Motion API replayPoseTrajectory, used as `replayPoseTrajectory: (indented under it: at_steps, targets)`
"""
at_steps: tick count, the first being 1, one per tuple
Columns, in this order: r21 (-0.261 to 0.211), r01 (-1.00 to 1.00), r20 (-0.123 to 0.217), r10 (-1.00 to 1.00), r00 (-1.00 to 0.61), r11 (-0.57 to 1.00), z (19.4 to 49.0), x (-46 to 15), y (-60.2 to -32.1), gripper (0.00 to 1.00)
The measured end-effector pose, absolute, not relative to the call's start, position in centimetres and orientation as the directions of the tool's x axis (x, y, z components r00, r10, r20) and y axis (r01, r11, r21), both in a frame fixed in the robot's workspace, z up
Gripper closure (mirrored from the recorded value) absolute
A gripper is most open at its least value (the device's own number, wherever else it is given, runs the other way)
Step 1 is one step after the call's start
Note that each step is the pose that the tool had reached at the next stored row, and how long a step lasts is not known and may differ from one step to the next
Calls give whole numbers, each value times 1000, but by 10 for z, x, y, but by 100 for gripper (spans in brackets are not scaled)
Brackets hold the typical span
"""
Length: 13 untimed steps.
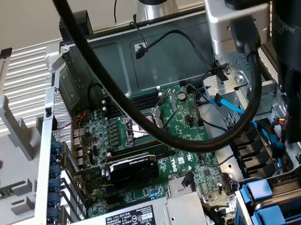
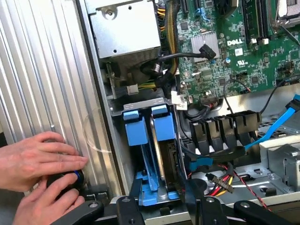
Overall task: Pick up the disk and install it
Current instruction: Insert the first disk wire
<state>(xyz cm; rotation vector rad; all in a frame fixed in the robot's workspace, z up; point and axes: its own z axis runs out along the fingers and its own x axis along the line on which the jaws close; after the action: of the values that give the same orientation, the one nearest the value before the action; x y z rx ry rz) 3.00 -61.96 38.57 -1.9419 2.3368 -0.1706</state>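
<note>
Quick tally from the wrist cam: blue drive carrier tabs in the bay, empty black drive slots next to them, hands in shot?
Blue drive carrier tabs: 2
Empty black drive slots: 4
Hands, and: 2
Total: 8

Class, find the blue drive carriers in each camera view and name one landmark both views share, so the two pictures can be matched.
Exterior view: the blue drive carriers sit in the bay at the lower corner on the exterior view's right, beside the power supply.
Wrist view: the blue drive carriers stand side by side near the picture's middle, between the ribbed metal panel and the black cable clips.
Shared landmark: the green motherboard with its white Dell logo.
</note>
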Motion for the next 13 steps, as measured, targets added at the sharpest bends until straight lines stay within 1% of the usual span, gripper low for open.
replayPoseTrajectory:
  at_steps: [13]
  targets:
    - [-151, -988, -4, -1000, 23, -22, 377, 31, -620, 51]
